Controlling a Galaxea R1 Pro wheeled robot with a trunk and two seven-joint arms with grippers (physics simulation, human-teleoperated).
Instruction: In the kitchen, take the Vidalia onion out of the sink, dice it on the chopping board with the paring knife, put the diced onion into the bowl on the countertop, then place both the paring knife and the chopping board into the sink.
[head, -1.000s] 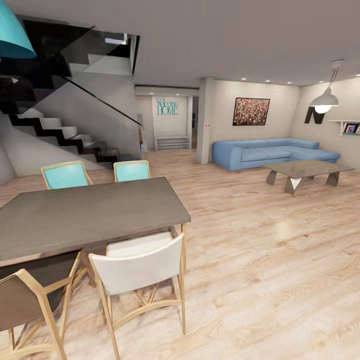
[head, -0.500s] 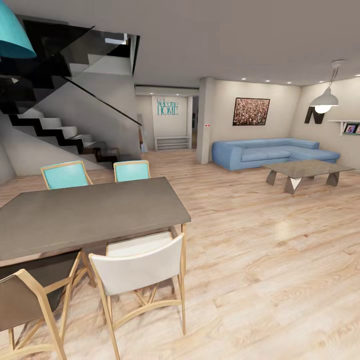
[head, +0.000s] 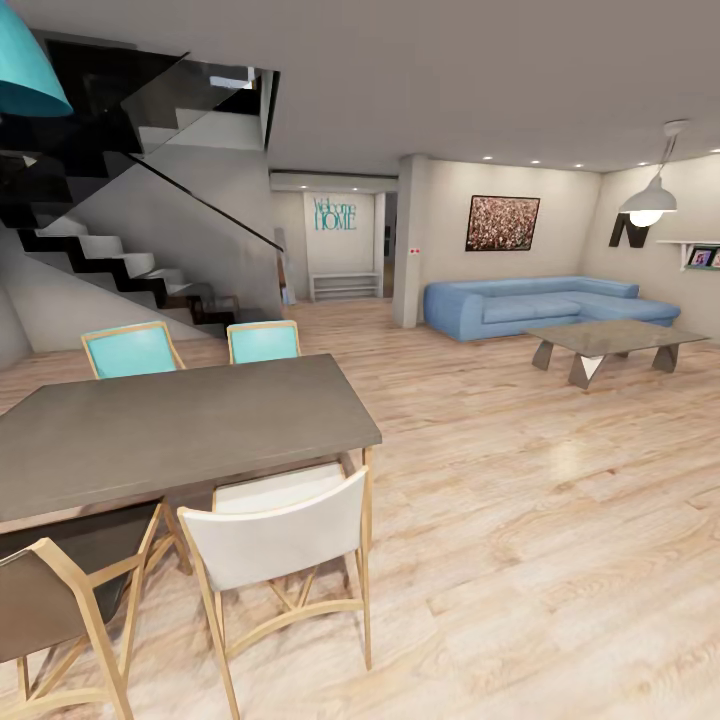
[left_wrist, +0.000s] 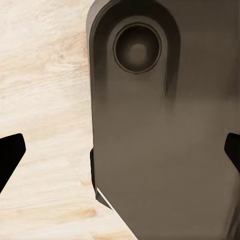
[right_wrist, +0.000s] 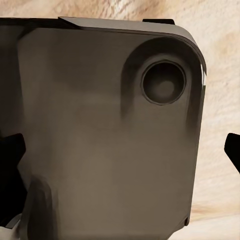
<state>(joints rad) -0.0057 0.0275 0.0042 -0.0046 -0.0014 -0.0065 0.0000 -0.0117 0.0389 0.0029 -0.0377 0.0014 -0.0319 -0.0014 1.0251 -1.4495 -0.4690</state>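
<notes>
Change: none vs 1 s ago; head view same, robot prob. standing, not yet travelling.
Scene: dining table (head: 180, 425), blue sofa (head: 540, 305), wood floor (head: 520, 520).
Left end effector (left_wrist: 120, 152): tips wide apart, empty; grey robot body part (left_wrist: 160, 125) just ahead.
Right end effector (right_wrist: 120, 150): wide, empty.
Task things: sink, onion not seen here; kitchen must be reached first.

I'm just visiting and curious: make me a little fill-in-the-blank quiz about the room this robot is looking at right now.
1. The sofa against the far wall is ____ in colour.
2. The two chairs on the far side of the dining table have ____ backs.
3. The wall lettering beyond the staircase reads "Welcome ____".
4. In the left wrist view, the left pincer has its dark fingertips at opposite edges, so it is ____.

Missing words: blue; turquoise; HOME; open
</notes>
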